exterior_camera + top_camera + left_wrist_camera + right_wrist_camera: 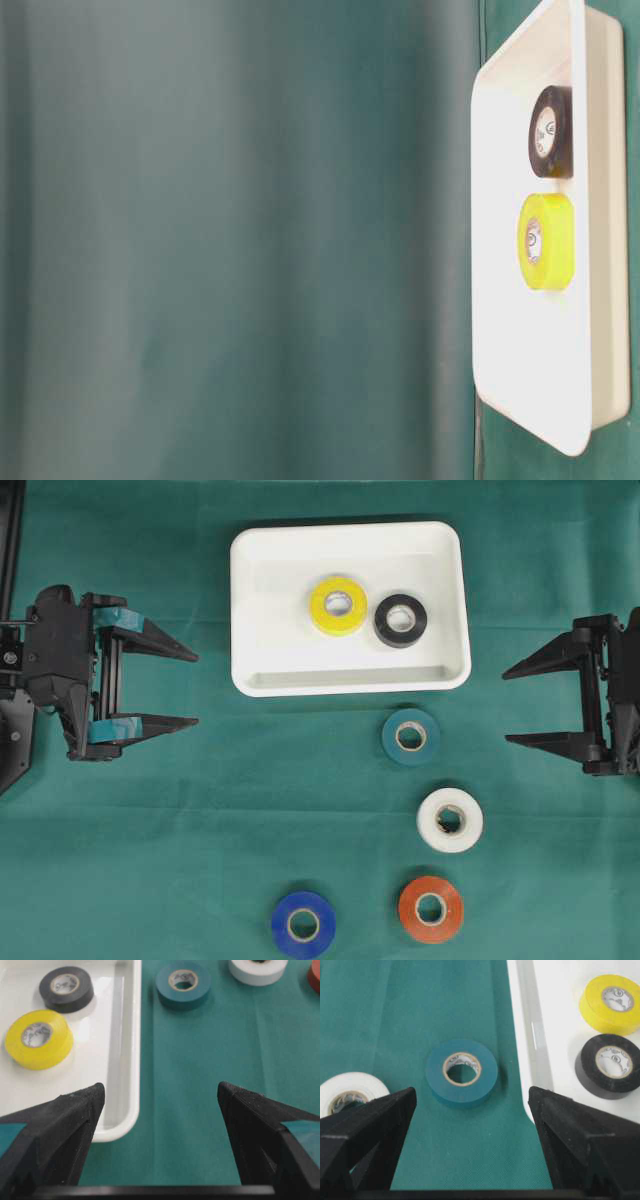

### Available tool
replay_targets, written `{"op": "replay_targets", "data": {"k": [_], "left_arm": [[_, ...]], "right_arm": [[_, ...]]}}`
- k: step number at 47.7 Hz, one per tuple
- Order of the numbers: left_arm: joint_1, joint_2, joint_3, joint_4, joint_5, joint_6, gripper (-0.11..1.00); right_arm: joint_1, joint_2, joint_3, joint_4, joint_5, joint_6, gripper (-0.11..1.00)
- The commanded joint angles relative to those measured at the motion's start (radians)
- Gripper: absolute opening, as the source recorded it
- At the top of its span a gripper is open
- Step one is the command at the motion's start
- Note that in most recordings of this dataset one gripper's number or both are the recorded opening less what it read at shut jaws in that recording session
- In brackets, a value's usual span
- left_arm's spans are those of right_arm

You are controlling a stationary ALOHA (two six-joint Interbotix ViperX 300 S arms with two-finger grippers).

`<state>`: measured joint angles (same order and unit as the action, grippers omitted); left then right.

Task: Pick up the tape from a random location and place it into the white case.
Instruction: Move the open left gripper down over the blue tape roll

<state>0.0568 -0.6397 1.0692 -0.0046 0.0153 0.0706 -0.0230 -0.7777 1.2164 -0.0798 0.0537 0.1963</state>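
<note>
The white case [270, 610] lies at the top middle of the green cloth. Inside it rest a yellow tape [338, 605] and a black tape [400, 620]. On the cloth below its right end lie a teal tape [411, 737], a white tape [450, 820] and an orange tape [431, 909], and below its left half a blue tape [303, 925]. My left gripper [197, 688] stands open at the left, apart from everything, level with the case's near corner [132, 1060]. At the right my right gripper [505, 707] is open and empty, with the teal tape [461, 1072] ahead of its fingers.
Green cloth covers the whole table. In the table-level view the case [530, 350] shows on its side with the black roll [550, 130] and the yellow roll [545, 240] in it. Bare cloth lies between the left gripper and the rolls.
</note>
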Motion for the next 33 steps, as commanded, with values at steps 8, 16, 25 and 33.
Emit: {"op": "replay_targets", "data": {"k": [8,16,25,33], "left_arm": [[-0.043,-0.005,-0.012,-0.002,-0.005,-0.003,0.9],[-0.14,-0.005,-0.011,-0.002,-0.005,-0.002,0.9],[-0.267,-0.003,-0.009,-0.002,-0.005,-0.002,0.9],[-0.354,-0.005,-0.009,-0.003,-0.005,-0.009,0.9]], "right_arm": [[0.002,0.002,-0.017,0.002,-0.009,0.0,0.88],[0.002,0.002,-0.018,0.002,-0.009,0.0,0.88],[0.002,0.002,-0.021,0.002,-0.008,0.0,0.88],[0.002,0.002,-0.023,0.002,-0.008,0.0,0.88]]}}
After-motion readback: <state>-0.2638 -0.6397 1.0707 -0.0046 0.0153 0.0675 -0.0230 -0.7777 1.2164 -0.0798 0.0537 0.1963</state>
